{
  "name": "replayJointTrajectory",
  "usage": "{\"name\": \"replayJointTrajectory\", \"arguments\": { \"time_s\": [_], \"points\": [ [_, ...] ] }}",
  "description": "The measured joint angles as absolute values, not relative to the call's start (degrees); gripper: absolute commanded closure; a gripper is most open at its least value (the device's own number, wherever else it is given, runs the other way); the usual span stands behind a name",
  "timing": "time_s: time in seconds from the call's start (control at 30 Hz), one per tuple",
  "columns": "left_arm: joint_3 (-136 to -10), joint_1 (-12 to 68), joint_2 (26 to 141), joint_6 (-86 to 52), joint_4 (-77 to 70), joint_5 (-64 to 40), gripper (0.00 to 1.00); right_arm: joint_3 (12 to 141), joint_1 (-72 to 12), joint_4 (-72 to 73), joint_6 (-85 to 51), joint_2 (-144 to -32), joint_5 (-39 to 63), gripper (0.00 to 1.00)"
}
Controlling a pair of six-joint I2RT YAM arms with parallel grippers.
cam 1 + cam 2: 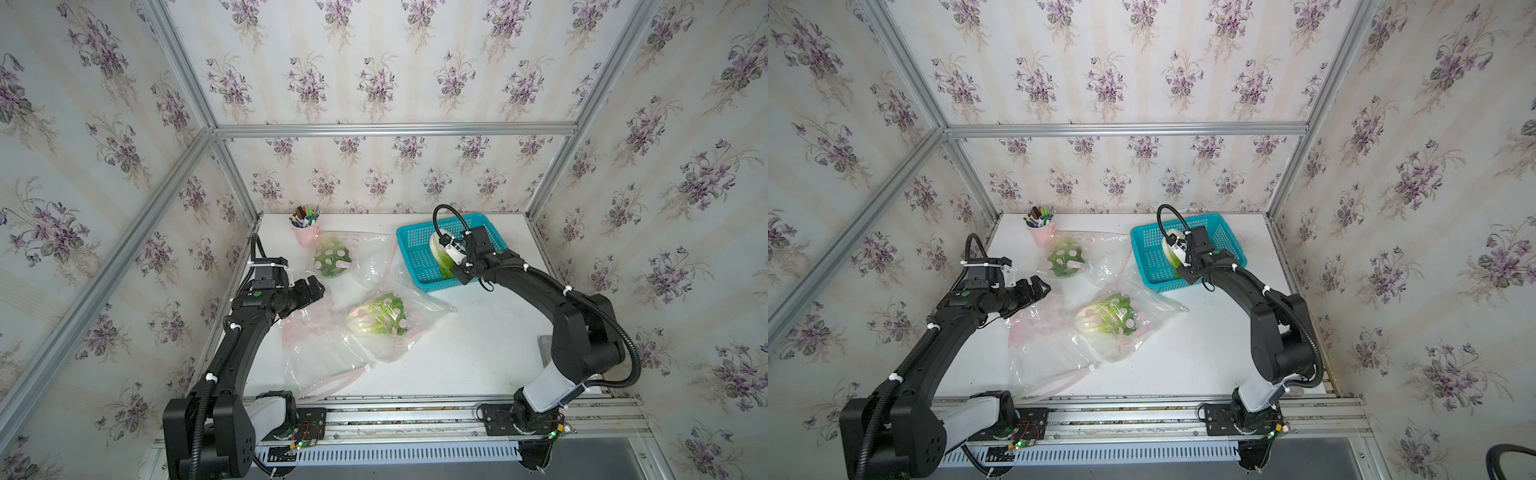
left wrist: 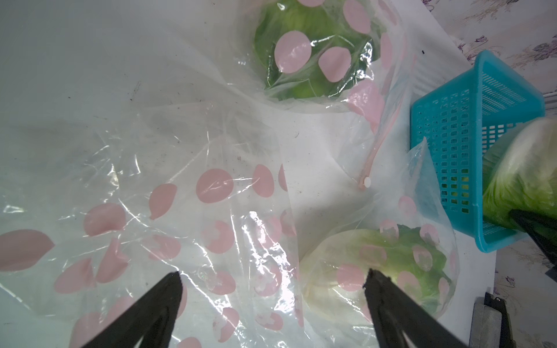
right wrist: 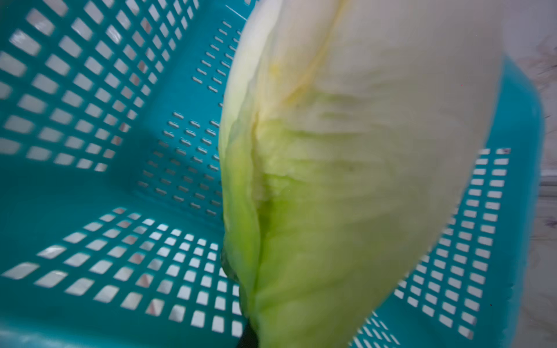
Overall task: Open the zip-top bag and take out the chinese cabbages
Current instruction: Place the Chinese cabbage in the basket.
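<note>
Hovering over bags, left fingers gape; right fingers clench cabbage over basket.

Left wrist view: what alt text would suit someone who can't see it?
The open left pincer hovers over an empty pink-dotted clear bag. Two bagged cabbages lie nearby; a third cabbage is held over a blue basket.

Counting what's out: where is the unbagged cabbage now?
In a top view the unbagged cabbage hangs over the blue basket at the far right, held by the right pincer.
</note>
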State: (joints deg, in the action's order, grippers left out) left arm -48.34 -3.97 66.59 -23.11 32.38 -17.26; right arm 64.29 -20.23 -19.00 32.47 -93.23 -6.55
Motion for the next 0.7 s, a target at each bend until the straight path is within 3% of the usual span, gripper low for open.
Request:
{"name": "replayJointTrajectory", "arguments": {
  "time_s": [0.23,0.47,0.7],
  "points": [
    [-48.2,-4.0,66.6,-23.1,32.2,-17.5,0.03,61.2,-20.3,-2.8,46.0,-96.0,-9.3,0.99],
    [-48.1,-4.0,66.7,-23.1,32.1,-17.7,0.03,65.2,-20.3,1.3,53.1,-101.9,-9.3,0.61],
    [-48.1,-4.0,67.5,-23.1,32.1,-17.7,0.03,66.8,-20.6,1.7,53.9,-104.3,-8.1,0.54]
  ]
}}
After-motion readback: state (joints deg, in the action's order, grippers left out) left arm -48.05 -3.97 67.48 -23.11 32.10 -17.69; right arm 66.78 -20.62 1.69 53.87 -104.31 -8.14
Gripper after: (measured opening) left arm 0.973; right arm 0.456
